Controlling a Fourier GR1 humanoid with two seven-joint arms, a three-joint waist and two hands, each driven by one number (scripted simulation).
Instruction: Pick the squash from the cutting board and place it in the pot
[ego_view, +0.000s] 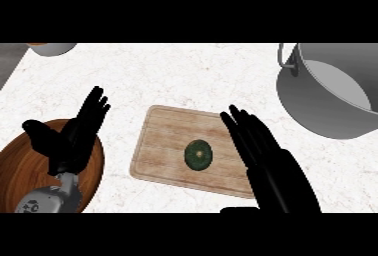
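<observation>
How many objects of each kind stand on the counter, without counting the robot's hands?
Squash: 1
Cutting board: 1
Pot: 1
Wooden plate: 1
Bowl, cut off by the view's edge: 1
Total: 5

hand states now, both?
Left hand: open, holding nothing.
Right hand: open, fingers straight, beside the squash, holding nothing.

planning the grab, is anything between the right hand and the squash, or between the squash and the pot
Nothing visible. The right hand is beside the squash on the cutting board, with only bare board between. Toward the pot lies open counter.
</observation>
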